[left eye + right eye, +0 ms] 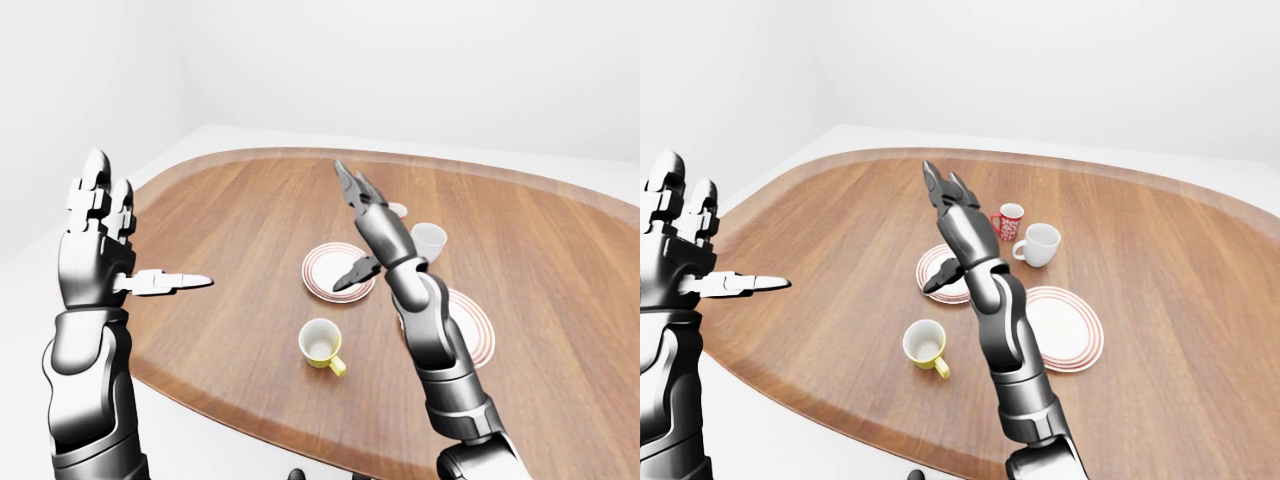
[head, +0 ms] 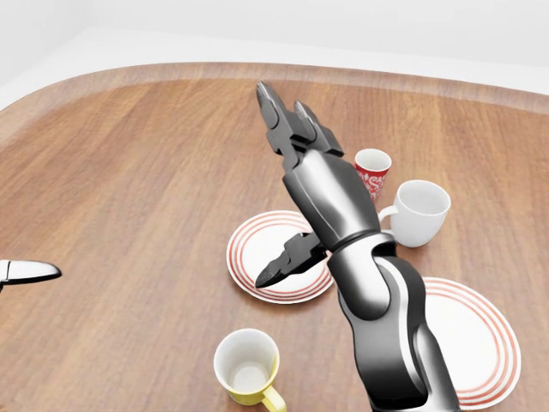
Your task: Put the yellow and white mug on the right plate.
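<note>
Yellow and white mug [image 2: 247, 367]: upright near the surface's near edge, untouched. Right plate [image 2: 480, 343]: bare. My right hand [image 2: 296, 137] and left hand [image 1: 97, 235]: fingers spread, holding nothing. Everything remains.

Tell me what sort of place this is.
Probably a dining setting in a bare simulated room: a rounded wooden table carries two red-ringed plates and three mugs, among them the yellow and white mug, with plain white walls around.
</note>
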Controlling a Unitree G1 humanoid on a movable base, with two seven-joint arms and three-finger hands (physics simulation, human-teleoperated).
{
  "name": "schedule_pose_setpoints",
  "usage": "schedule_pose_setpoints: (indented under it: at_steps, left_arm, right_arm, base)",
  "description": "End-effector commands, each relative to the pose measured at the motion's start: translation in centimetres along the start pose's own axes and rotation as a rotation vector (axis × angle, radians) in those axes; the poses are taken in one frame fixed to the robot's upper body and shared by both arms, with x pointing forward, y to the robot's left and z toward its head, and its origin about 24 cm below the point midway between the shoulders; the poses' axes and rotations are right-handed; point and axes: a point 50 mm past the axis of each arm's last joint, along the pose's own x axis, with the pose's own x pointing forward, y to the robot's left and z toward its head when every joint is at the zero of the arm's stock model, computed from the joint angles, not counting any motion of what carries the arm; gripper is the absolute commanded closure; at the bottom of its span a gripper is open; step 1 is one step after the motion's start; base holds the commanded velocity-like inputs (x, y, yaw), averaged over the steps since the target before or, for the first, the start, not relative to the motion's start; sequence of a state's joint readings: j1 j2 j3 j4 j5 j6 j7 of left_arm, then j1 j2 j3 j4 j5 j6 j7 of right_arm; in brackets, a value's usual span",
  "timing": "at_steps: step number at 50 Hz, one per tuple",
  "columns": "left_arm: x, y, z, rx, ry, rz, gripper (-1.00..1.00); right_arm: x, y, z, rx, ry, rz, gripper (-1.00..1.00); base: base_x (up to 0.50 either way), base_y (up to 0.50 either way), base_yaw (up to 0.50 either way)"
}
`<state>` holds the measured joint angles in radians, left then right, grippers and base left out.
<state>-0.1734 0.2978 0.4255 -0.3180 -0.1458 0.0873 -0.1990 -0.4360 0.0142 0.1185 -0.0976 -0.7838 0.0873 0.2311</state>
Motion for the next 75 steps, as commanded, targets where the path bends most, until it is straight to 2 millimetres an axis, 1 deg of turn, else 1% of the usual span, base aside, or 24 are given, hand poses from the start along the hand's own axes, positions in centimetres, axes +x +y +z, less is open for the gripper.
schedule_pose_setpoints:
  at_steps: [1,6,9,14,18,26,32,40,48,57,64,66,71,75]
  left_arm:
    - [-0.1,0.9,0.1,0.01,-0.001,0.022,-1.0]
    - [-0.1,1.3,0.2,0.014,-0.001,0.032,-1.0]
    - [-0.2,1.3,0.1,0.013,0.003,0.034,-1.0]
    - [-0.2,1.1,0.3,0.014,-0.007,0.029,-1.0]
    - [-0.2,1.2,0.2,0.014,-0.003,0.03,-1.0]
    - [-0.3,1.2,0.4,0.016,-0.008,0.029,-1.0]
    - [-0.3,1.1,0.2,0.015,-0.002,0.026,-1.0]
    - [-0.3,1.0,0.4,0.015,-0.011,0.024,-1.0]
    - [-0.3,0.9,0.4,0.015,-0.013,0.022,-1.0]
    - [-0.3,1.0,0.4,0.017,-0.011,0.024,-1.0]
    - [-0.3,0.9,0.5,0.018,-0.015,0.022,-1.0]
    - [-0.3,0.9,0.4,0.018,-0.009,0.021,-1.0]
    - [-0.3,1.0,0.7,0.021,-0.021,0.022,-1.0]
    - [-0.3,1.0,0.5,0.02,-0.015,0.021,-1.0]
  right_arm:
    - [0.6,1.3,1.3,-0.127,-0.005,0.083,-1.0]
    - [0.7,1.9,1.7,-0.127,-0.005,0.121,-1.0]
    - [0.7,2.7,1.5,-0.149,0.008,0.181,-1.0]
    - [1.1,2.9,1.8,-0.146,0.007,0.205,-1.0]
    - [1.3,3.3,2.0,-0.104,-0.005,0.236,-1.0]
    - [1.4,5.0,2.2,-0.039,-0.009,0.312,-1.0]
    - [1.4,6.4,1.6,-0.012,0.02,0.34,-1.0]
    - [0.9,8.3,0.6,0.019,0.067,0.375,-1.0]
    - [0.6,9.4,-0.1,0.033,0.098,0.399,-1.0]
    - [-0.3,10.4,-1.1,0.034,0.141,0.417,-1.0]
    - [-1.0,11.3,-2.3,0.043,0.192,0.416,-1.0]
    - [-1.3,11.8,-2.8,0.046,0.216,0.419,-1.0]
    - [-2.1,12.7,-3.4,0.057,0.246,0.432,-1.0]
    - [-2.7,13.6,-4.3,0.067,0.29,0.442,-1.0]
  base:
    - [0.0,0.0,0.0]
    - [0.0,0.0,0.0]
    - [0.0,0.0,0.0]
    - [0.0,0.0,0.0]
    - [0.0,0.0,0.0]
    - [0.0,0.0,0.0]
    - [0.0,0.0,0.0]
    - [0.0,0.0,0.0]
    - [0.0,0.0,0.0]
    - [0.0,0.0,0.0]
    - [0.0,0.0,0.0]
    - [0.0,0.0,0.0]
    - [0.0,0.0,0.0]
    - [0.0,0.0,0.0]
